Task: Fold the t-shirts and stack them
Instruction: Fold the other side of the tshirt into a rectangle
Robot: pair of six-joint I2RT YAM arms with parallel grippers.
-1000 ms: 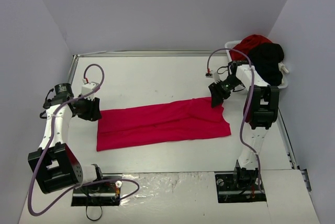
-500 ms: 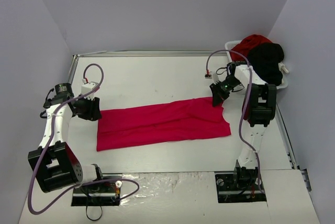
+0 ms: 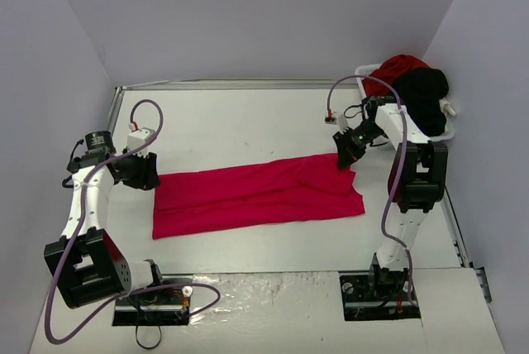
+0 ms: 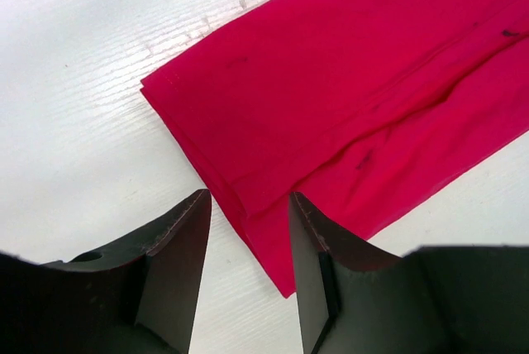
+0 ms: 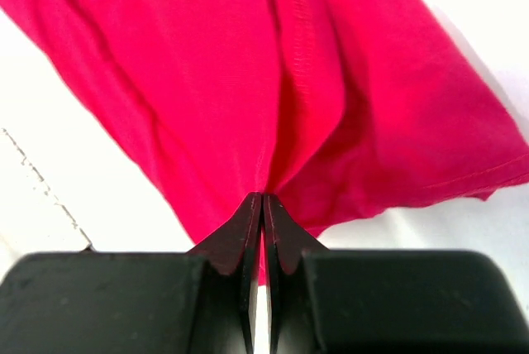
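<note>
white bench (image 3: 248, 118), pale walls on three sides. white plastic basket (image 3: 362, 73) in far right corner. crinkled shiny sheet (image 3: 264, 288) along near edge.

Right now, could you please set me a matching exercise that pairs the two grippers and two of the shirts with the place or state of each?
Column one:
1. left gripper
2. right gripper
3. flat red t-shirt
4. black t-shirt

Column two:
A. heaped in the white basket at the far right
B. jaws shut, pinching red cloth
C. lying in a long band, left to right
D. jaws open, at the shirt's left end

Pairs: 1-D, 2-B, 3-C, 4-A.
</note>
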